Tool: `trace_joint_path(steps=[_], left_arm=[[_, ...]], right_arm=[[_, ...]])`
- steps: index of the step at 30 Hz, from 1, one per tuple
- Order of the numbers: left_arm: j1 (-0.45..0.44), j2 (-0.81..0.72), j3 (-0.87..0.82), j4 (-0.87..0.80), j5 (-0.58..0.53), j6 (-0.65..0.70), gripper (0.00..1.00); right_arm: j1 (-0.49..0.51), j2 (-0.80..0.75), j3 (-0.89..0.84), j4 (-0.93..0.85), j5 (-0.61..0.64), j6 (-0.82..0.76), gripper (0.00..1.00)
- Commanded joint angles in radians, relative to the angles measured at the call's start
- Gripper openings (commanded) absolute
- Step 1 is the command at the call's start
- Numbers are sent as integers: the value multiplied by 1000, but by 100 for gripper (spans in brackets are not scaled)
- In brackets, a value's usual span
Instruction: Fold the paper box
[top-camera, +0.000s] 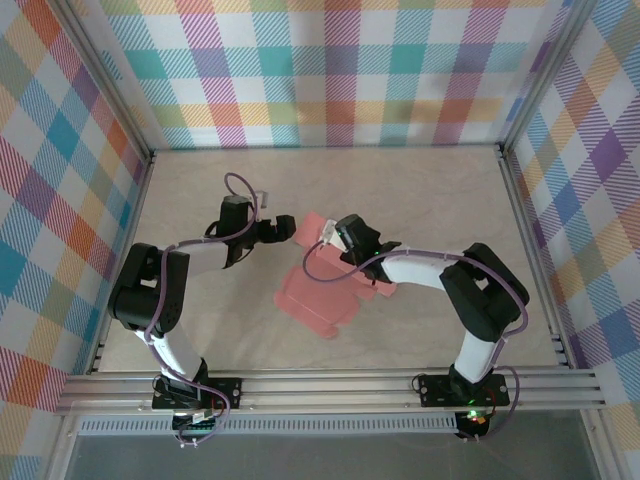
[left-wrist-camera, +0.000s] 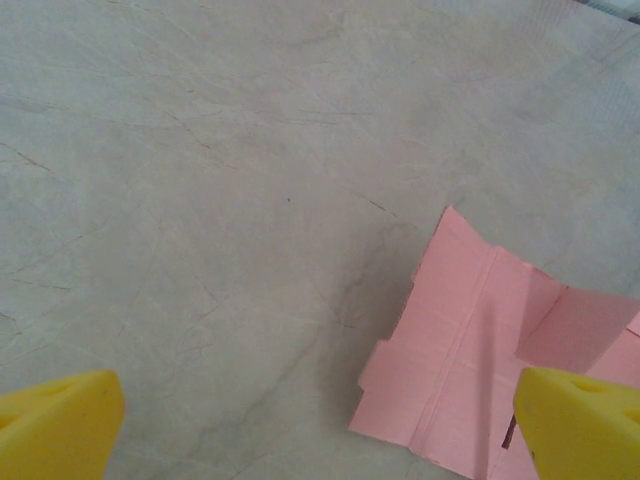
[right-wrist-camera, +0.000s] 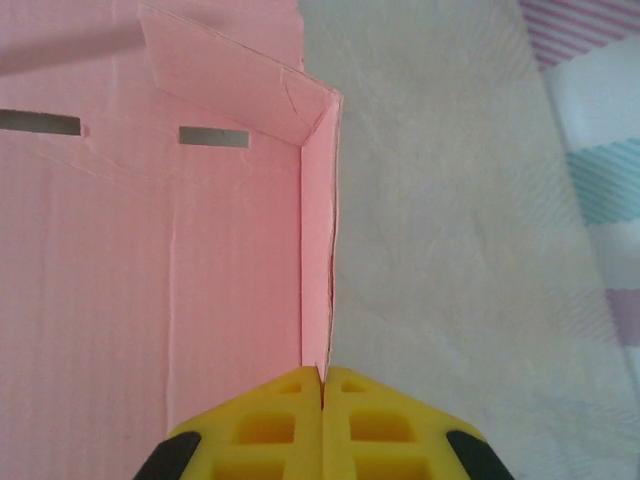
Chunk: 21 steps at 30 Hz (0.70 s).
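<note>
The paper box (top-camera: 315, 295) is a salmon-pink die-cut sheet lying mostly flat in the middle of the table. In the right wrist view one side wall of the paper box (right-wrist-camera: 150, 290) stands upright, and a corner flap leans inward at its far end. My right gripper (right-wrist-camera: 322, 378) is shut on the near end of that wall, which is pinched between the yellow fingers. From above, the right gripper (top-camera: 330, 235) sits at the sheet's far edge. My left gripper (top-camera: 284, 231) hovers open just left of it. The left gripper (left-wrist-camera: 320, 430) has bare table between its fingertips (left-wrist-camera: 58, 425), and the paper box (left-wrist-camera: 470, 340) lies toward its right finger.
The pale marbled table (top-camera: 430, 200) is enclosed by plaid walls (top-camera: 340, 70) on three sides. An aluminium rail (top-camera: 330, 385) runs along the near edge, where both arm bases are bolted. Two narrow slots (right-wrist-camera: 213, 136) are cut in the sheet.
</note>
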Motion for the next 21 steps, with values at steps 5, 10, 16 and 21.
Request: trace_joint_path(steps=[5,10,16,21], left_arm=[[31,-9,-2,25,10,-30,100],[34,-31,-23,36,26,-12,100],[34,-95,-78,75,1,49,100],[35,-53,-49,36,-24,36,98]], right_arm=[[50,20,-41,214,129,-214,0],[50,12,-3,86,75,-131,0],[49,7,42,-42,-21,-33,0],[49,9,42,-52,-48,-1,0]])
